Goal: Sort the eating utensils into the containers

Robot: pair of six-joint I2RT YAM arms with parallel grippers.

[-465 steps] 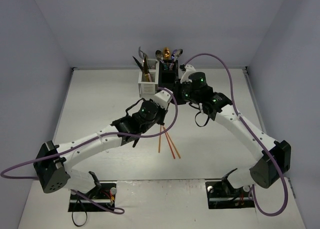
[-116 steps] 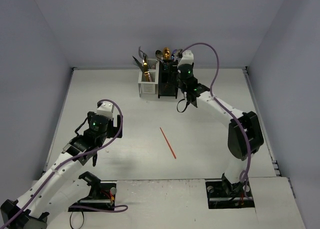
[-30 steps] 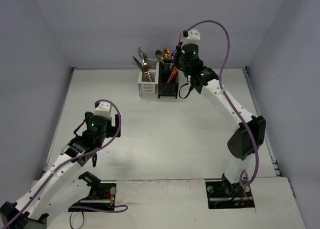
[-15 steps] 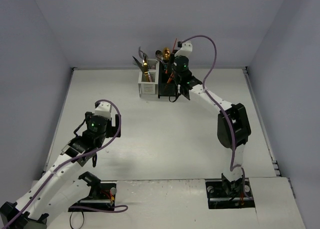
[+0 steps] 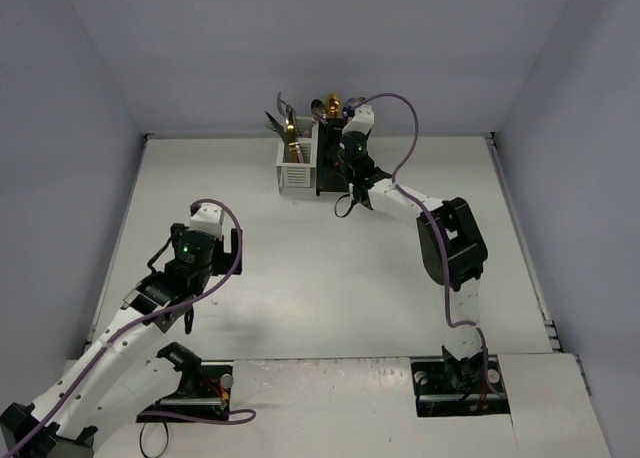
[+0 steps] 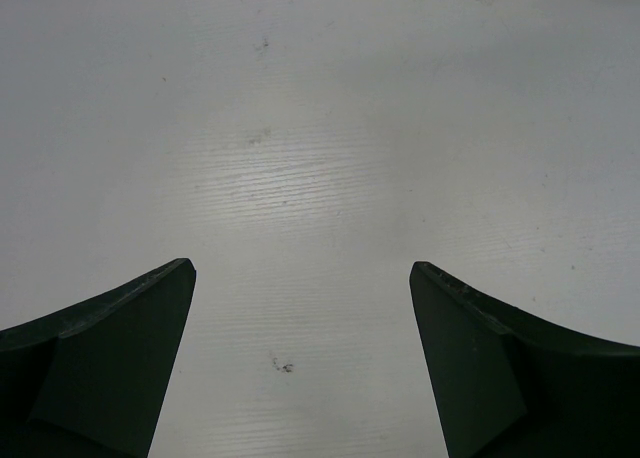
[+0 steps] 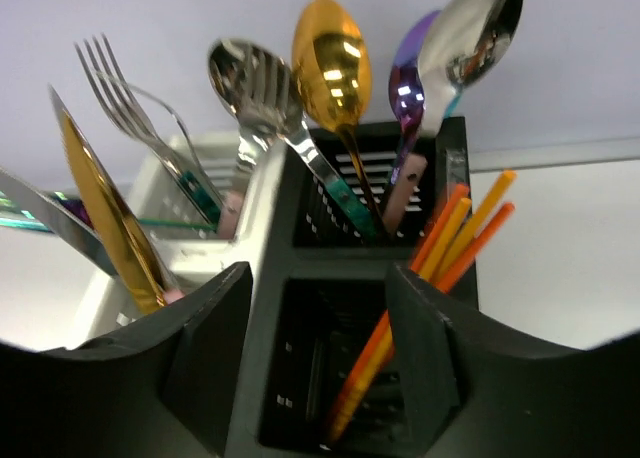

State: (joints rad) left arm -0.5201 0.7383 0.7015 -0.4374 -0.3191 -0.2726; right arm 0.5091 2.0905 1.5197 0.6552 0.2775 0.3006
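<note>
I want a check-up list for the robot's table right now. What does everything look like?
Surface: white table, faint specks, no cutlery lying on it.
Job's things: silver and gold cutlery stands in the joined white slotted caddy and black slotted caddy; orange chopsticks lean in the black one.
Clutter: nothing seen.
Grippers: left gripper open over bare table; right gripper open, at the black caddy.
Cables: purple cable loops along each arm.
Surroundings: plain pale walls.

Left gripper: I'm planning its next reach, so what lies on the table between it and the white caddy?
Nothing. The top view shows bare table from the left gripper to the white caddy; the left wrist view shows the same.
</note>
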